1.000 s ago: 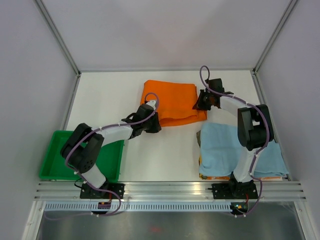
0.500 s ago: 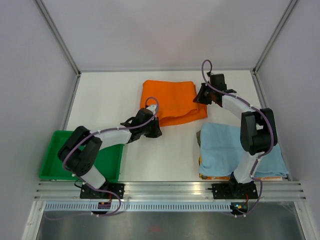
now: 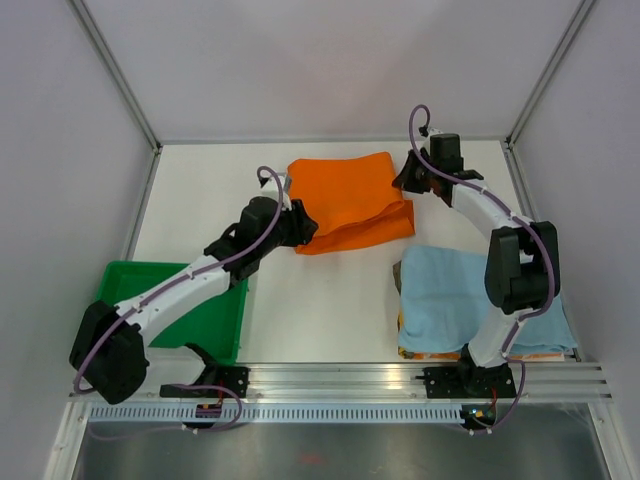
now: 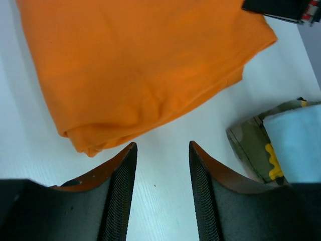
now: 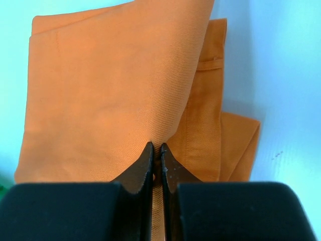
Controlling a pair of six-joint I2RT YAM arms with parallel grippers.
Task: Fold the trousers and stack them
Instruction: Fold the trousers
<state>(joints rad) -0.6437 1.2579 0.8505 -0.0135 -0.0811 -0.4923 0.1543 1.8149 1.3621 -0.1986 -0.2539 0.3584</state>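
Note:
The bright orange trousers (image 3: 348, 200) lie folded at the back middle of the table. My right gripper (image 3: 410, 182) is shut on their right edge and lifts a fold of the cloth (image 5: 120, 100) off the lower layers. My left gripper (image 3: 300, 222) is open and empty, just off the trousers' near left corner. In the left wrist view the trousers (image 4: 140, 65) lie beyond the open fingers (image 4: 118, 191) and bare table shows between them.
A green tray (image 3: 110, 340) sits at the near left. A light blue cloth (image 3: 470, 300) lies on a stack of folded clothes at the near right; its camouflage edge (image 4: 251, 145) shows in the left wrist view. Walls close the table's back and sides.
My left gripper has let go of the trousers' near left corner and drawn back, open. My right gripper has moved back and to the right, lifting the trousers' right edge.

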